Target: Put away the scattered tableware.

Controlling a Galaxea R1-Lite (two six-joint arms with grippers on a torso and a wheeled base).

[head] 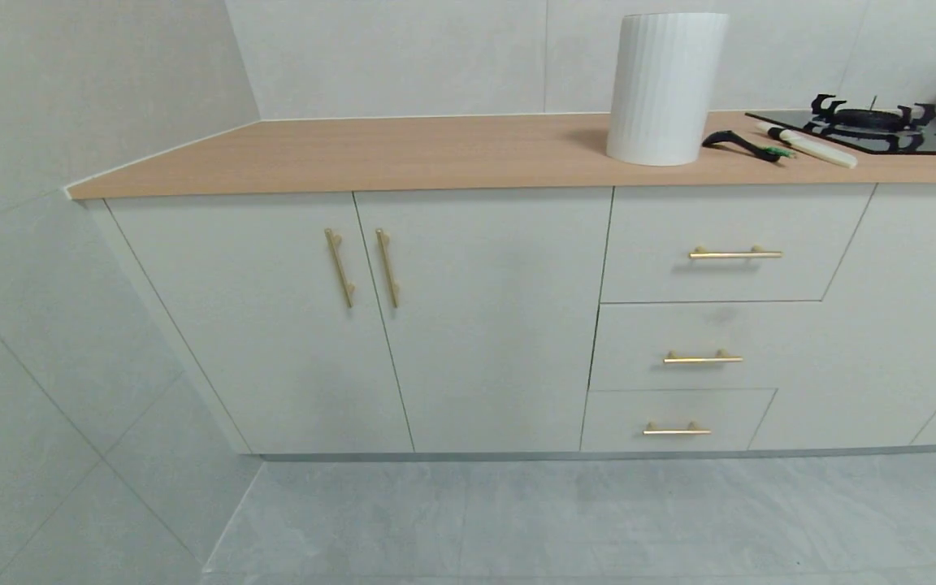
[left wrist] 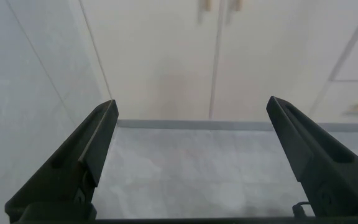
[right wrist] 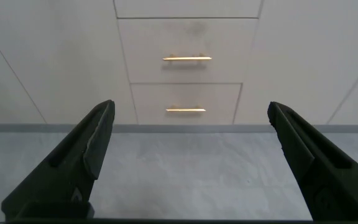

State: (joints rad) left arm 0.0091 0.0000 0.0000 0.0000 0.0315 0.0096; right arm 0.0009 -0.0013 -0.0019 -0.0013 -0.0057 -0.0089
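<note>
Head view: a black-handled utensil (head: pixel 743 145) and a cream-handled utensil (head: pixel 808 146) lie on the desk (head: pixel 403 150) beside the white ribbed holder (head: pixel 663 85). The left end effector (left wrist: pixel 191 102) and right end effector (right wrist: pixel 190 104) are held open and roughly level, well above the floor. Likely the approach stage; next, an arm must rise to the desk.

In the upper right of the head view you have two utensils lying flat on the wooden surface (head: pixel 403 150), just right of the tall white ribbed canister (head: pixel 665 85). The black-handled utensil (head: pixel 740 145) is curved and ends in a green tip. The cream-coloured utensil (head: pixel 809 146) lies slanted just beside it, along the hob's (head: pixel 882 138) near edge. You cannot tell whether they touch.
</note>
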